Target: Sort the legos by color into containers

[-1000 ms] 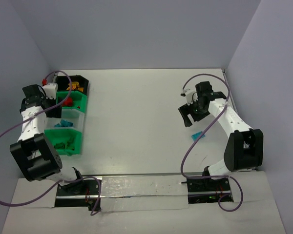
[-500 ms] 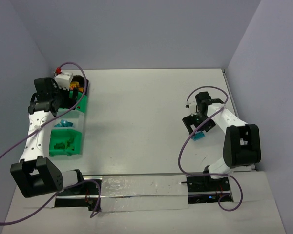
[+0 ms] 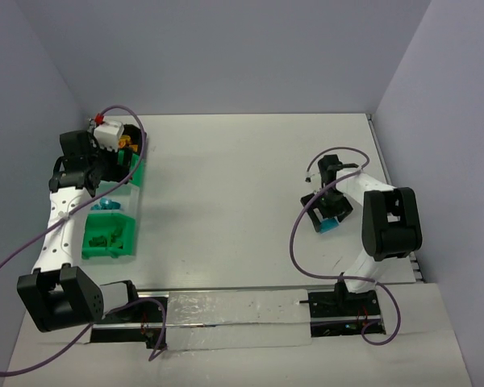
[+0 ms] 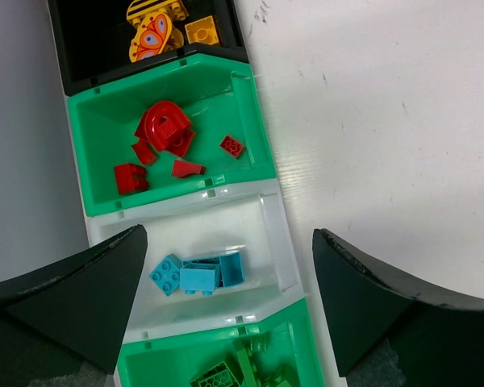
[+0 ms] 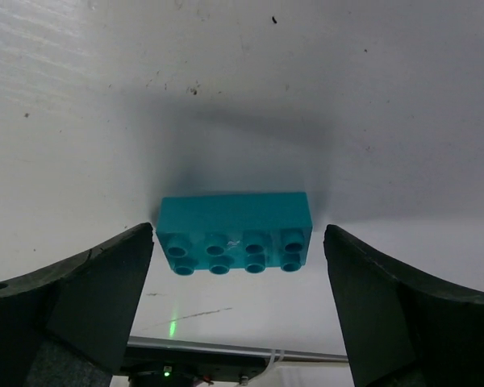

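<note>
Since a second ago, my left gripper (image 4: pixel 228 238) has swung farther out along the containers (image 3: pixel 134 238) at the tabletop's (image 3: pixel 226 177) left edge; it hangs spread and empty over them, arm stretched forward. My right gripper (image 5: pixel 239 246) has dropped near the right edge, elbow folded back, jaws wide either side of the teal brick (image 5: pixel 232 216) without touching. Pickup is in hand, I judge: next I close on its ends, then carry it to the pale bin (image 4: pixel 276 242) of teal pieces.
</note>
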`<state>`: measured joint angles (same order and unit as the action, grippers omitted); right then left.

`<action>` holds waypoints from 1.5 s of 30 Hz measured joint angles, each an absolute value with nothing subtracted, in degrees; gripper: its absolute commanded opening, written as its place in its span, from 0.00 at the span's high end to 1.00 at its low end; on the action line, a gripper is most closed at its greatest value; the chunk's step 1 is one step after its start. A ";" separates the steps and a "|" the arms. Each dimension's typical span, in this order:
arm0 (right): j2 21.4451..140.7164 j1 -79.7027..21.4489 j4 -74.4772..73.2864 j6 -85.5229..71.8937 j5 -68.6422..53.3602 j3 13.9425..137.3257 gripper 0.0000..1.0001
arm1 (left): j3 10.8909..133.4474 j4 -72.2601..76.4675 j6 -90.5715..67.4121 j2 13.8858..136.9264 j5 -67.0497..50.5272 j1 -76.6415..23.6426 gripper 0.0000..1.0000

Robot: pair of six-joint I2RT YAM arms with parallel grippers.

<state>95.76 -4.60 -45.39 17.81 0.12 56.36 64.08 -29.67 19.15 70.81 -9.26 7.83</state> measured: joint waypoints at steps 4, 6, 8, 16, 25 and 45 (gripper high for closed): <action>96.97 -4.60 -44.60 17.45 0.48 56.36 0.35 | 63.49 -28.94 18.61 69.80 -9.30 7.70 0.12; 96.99 -4.60 -44.66 17.38 0.41 56.37 0.44 | 62.98 -28.62 18.48 69.29 -9.37 7.54 0.13; 96.99 -4.56 -44.76 17.34 0.14 56.54 0.50 | 62.55 -28.27 18.33 68.95 -9.70 7.33 0.13; 96.82 -4.62 -50.04 17.14 -24.46 69.78 0.57 | 61.46 -27.29 18.13 67.29 -26.44 6.95 0.14; 94.14 -13.90 -24.15 -9.30 -64.75 74.71 0.57 | 51.13 -12.90 7.77 60.71 -44.87 -8.21 0.10; 97.84 -24.55 57.11 -81.83 -77.25 61.19 0.59 | 45.41 9.27 8.96 59.32 -40.45 -28.75 0.04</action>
